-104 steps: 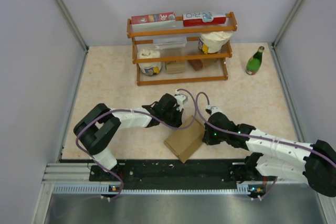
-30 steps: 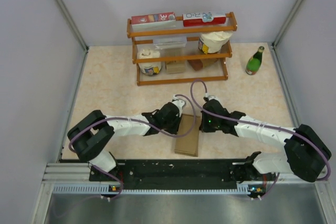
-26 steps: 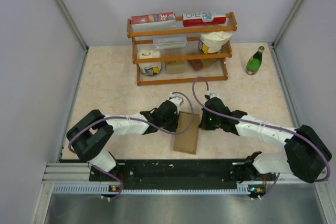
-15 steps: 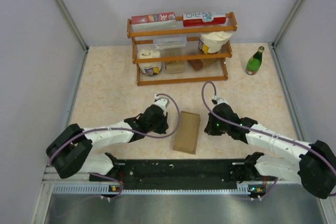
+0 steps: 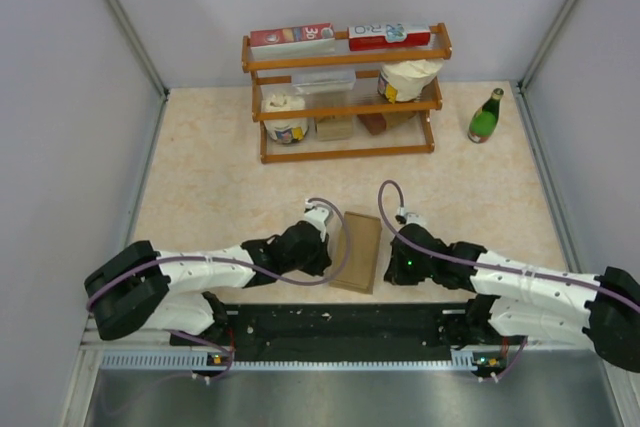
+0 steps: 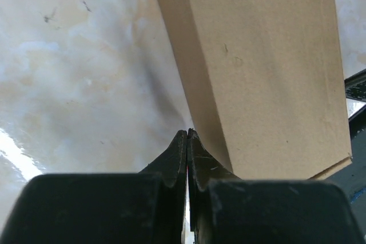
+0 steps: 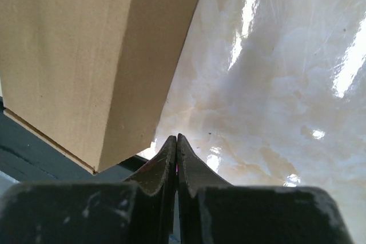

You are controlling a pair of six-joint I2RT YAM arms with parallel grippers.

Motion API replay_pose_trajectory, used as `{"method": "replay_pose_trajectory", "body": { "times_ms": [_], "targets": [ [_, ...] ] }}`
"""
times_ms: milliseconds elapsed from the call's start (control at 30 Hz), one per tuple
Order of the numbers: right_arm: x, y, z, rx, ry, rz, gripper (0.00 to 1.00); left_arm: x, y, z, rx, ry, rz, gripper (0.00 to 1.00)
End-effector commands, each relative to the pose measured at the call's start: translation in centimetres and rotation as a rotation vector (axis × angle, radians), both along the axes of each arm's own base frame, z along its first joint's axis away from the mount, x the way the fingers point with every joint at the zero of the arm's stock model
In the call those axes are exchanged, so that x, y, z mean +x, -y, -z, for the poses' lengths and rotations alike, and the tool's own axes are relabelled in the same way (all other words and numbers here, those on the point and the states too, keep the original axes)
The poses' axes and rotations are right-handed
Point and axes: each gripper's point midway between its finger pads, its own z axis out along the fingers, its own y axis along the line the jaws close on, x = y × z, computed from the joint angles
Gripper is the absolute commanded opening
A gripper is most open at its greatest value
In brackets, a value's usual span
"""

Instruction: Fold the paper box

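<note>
Both sides of the paper box [image 5: 357, 251] have a pincer close by, the left pincer [image 6: 187, 136] just left and the right pincer [image 7: 176, 139] just right, each pinched tight on nothing, while the box lies flat on the worktop [image 5: 220, 177], long way near to far.

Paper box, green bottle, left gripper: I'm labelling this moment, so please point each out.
paper box [image 5: 357, 251], top external view, middle of its top panel.
green bottle [image 5: 485, 119], top external view, its body.
left gripper [image 6: 187, 134], left wrist view, between its shut fingertips.
</note>
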Motion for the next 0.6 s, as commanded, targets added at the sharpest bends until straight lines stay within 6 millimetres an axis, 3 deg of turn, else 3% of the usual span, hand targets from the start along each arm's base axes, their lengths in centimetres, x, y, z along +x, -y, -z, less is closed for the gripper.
{"method": "replay_pose_trajectory", "body": {
  "times_ms": [0, 567],
  "targets": [
    [-0.4, 0.1, 1.0, -0.015, -0.021, 0.053, 0.0, -0.4, 0.9, 0.2, -0.035, -0.002, -0.015, 0.0],
    [-1.4, -2.2, 1.6, 0.005, -0.069, -0.006, 0.0, -2.3, 3.1, 0.8, -0.033, -0.029, 0.035, 0.0]
  ]
}}
